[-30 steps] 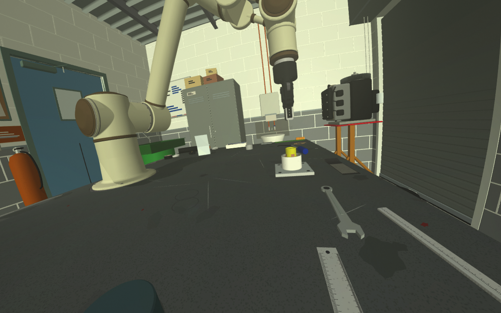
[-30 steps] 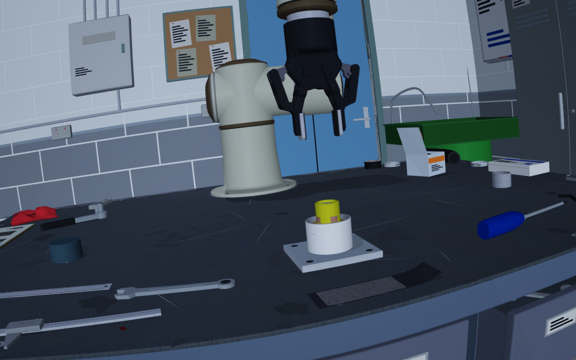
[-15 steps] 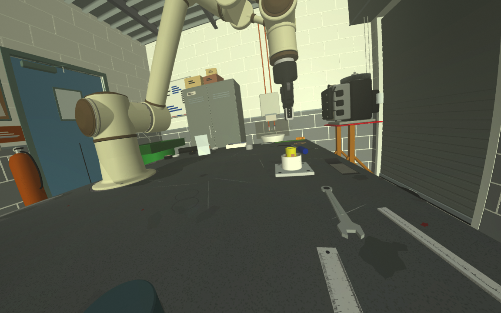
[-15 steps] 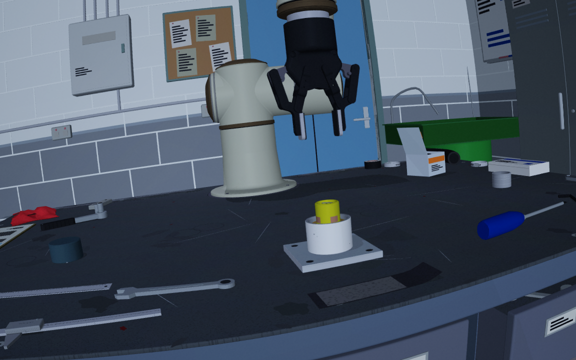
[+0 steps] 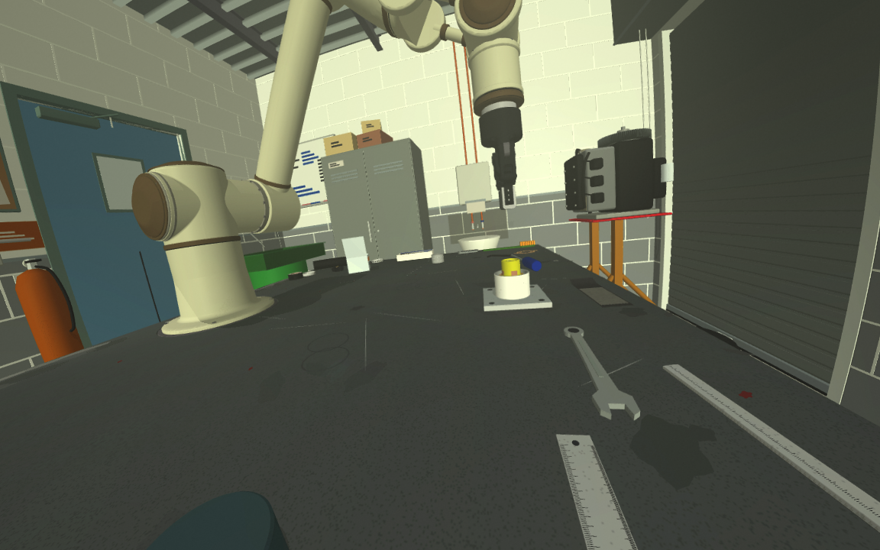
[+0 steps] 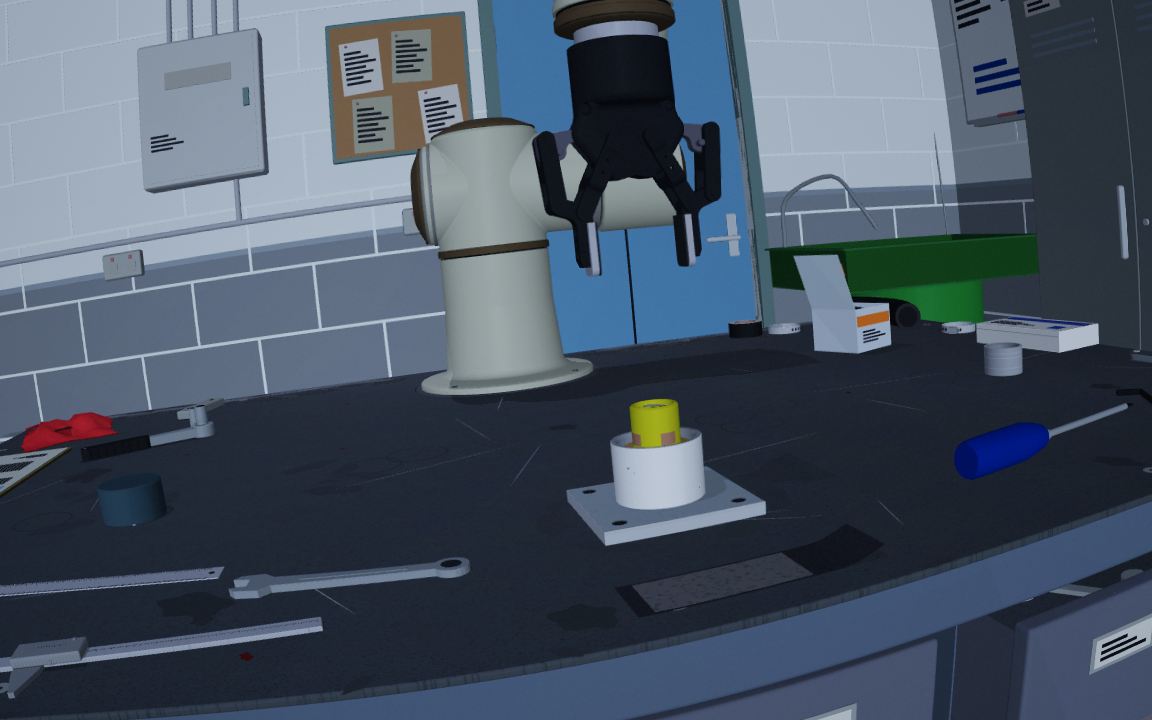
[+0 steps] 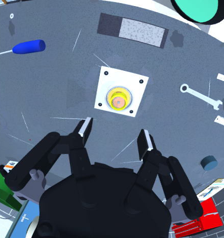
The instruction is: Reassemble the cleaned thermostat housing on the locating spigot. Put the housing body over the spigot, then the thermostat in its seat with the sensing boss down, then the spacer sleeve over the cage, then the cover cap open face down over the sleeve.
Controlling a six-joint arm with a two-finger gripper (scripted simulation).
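Observation:
Near the middle of the dark bench a white square base plate (image 6: pixel 665 512) carries the white housing body (image 6: pixel 657 467) (image 5: pixel 512 284) (image 7: pixel 119 98), upright. The yellow thermostat (image 6: pixel 655 423) (image 5: pixel 511 266) (image 7: pixel 118 100) stands in its seat and rises above the rim. A grey spacer sleeve (image 6: pixel 1002 358) (image 5: pixel 438 258) stands far off toward the cabinet end of the bench. A dark blue cover cap (image 6: pixel 132 500) (image 7: pixel 209 163) sits toward the opposite end. My gripper (image 6: pixel 639 252) (image 5: pixel 507 197) (image 7: pixel 114 135) hangs high above the housing, a little toward the arm's base, open and empty.
A green tray (image 6: pixel 903 257) stands at the back edge beside a white carton (image 6: pixel 851 313). A blue-handled screwdriver (image 6: pixel 1024 441) lies beyond the plate. A wrench (image 6: pixel 349 578), a steel ruler (image 6: pixel 79 584) and a caliper (image 6: pixel 142 647) lie on the cap's side. The arm's base (image 6: pixel 500 269) stands behind.

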